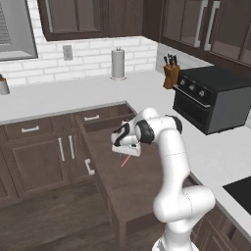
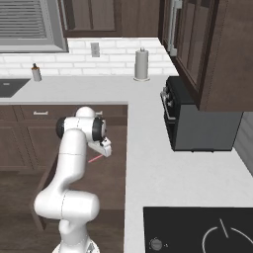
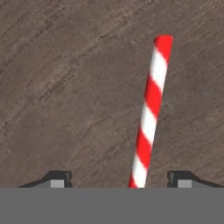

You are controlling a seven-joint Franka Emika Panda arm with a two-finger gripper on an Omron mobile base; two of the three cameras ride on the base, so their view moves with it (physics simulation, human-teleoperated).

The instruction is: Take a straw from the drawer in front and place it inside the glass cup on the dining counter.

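Wide dark brown wooden drawer [image 1: 132, 191] stands pulled well out from the cabinet run under the white counter on the right — open so the arm can reach straight down into it.

White arm bent over the drawer, wrist pointing down, two-finger gripper [image 1: 128, 152] low over the drawer floor. In the right base view the gripper [image 2: 104, 149] sits over the same spot, just above a short red streak.

That streak = thin red-and-white striped straw [image 1: 126, 161], lying flat on the bare wood floor of the drawer, roughly mid-drawer, nothing else near it. Seen also at [image 2: 95, 158].

Hand view: straw [image 3: 150, 113] runs up from between the two dark fingertips [image 3: 57, 178], leaning slightly right, its near end passing below the frame edge. Gripper [image 3: 119, 179] spread wide — tips well apart, one each side of the straw, neither touching it. Straw lies closer to the right tip than the left, so not centred.

Judgement: approach/pre-grasp stage. Fingers set astride the straw so a close would pinch across its thin width, not along its length. Straw is light, round, flat on the wood — prob. rolls if one finger hits first; off-centre line-up raises that risk. Needs to drop lower before closing.

Glass cup and dining counter not part of this stage yet.
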